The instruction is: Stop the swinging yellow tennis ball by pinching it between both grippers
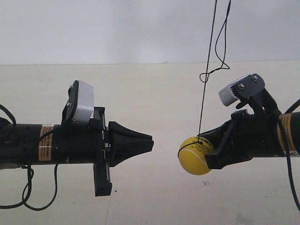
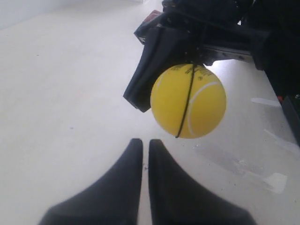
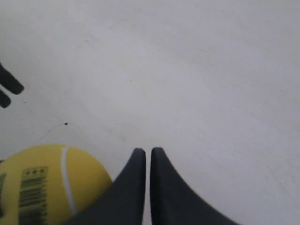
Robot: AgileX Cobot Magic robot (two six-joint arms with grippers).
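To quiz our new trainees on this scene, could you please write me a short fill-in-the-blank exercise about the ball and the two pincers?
1. The ball hangs from a thin black ___.
2. The left pincer and the right pincer both have jaws that are ___.
3. The ball lies against the ___ pincer only.
4. The sticker on the ball shows a ___.
Missing words: string; shut; right; barcode.

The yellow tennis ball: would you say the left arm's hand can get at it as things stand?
Probably yes. Only open air lies between the left hand and the yellow tennis ball, which hangs close by the right hand on its far side.
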